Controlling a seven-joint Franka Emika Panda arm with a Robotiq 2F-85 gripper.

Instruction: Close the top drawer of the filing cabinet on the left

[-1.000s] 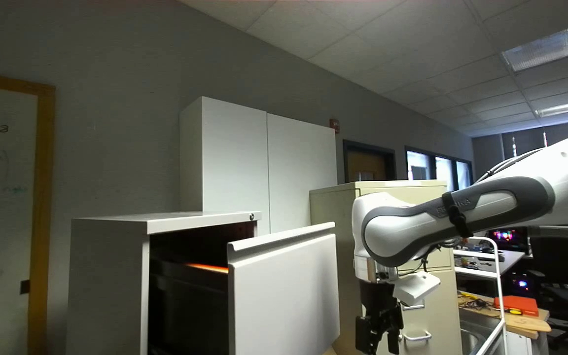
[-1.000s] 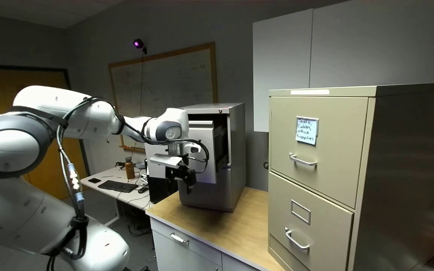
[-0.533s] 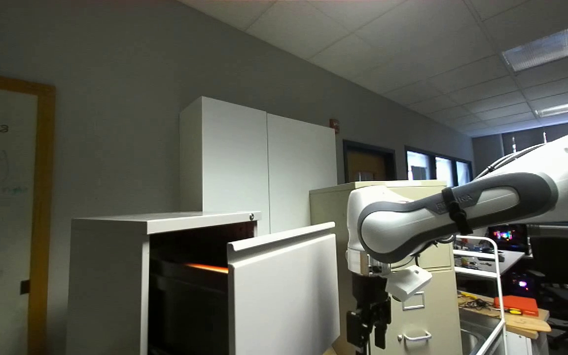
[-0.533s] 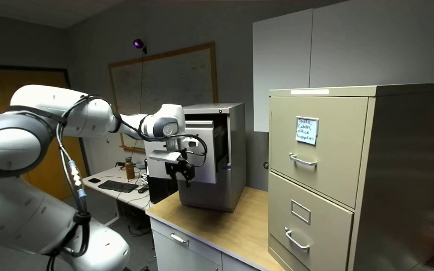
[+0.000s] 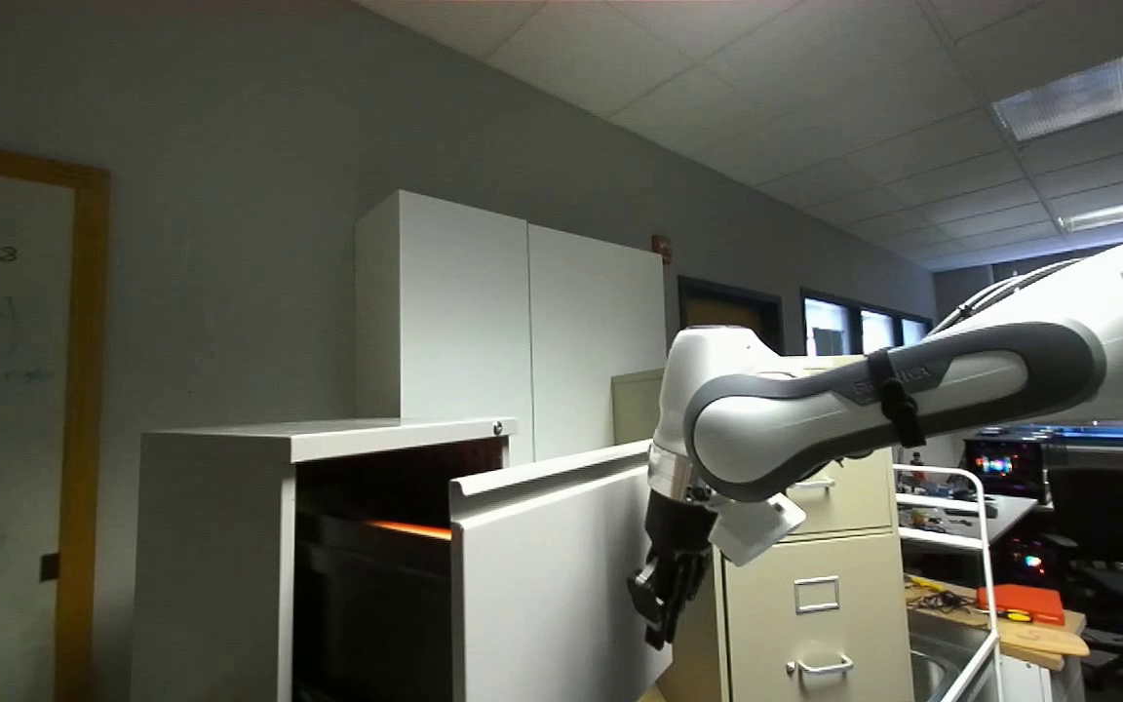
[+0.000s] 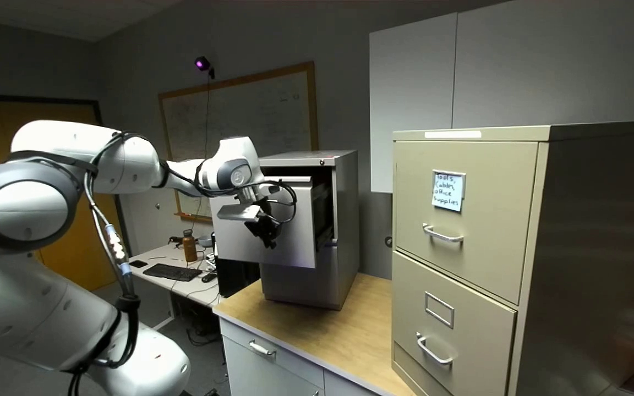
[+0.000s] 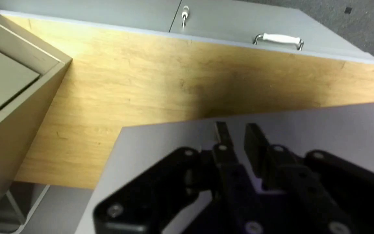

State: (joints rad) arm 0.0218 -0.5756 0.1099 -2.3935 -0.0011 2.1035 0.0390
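Note:
The top drawer is pulled well out of the white filing cabinet; its dark inside and an orange strip show. In an exterior view the same drawer's front panel stands behind my gripper. Tilted, with fingertips pointing down, the gripper overlaps the panel's right end. In the wrist view the grey panel lies beyond the gripper. A narrow gap with nothing in it parts the two fingers. Whether they touch the panel, I cannot tell.
A beige cabinet with handled drawers stands on the wooden counter, beside the filing cabinet. White cupboard doors rise behind. Below the counter's edge, a white handle sticks out.
In both exterior views the gripper has moved up, in one of them also leftward, across the drawer front, and has tilted. Its fingers have drawn closer together. The drawer has stayed where it was.

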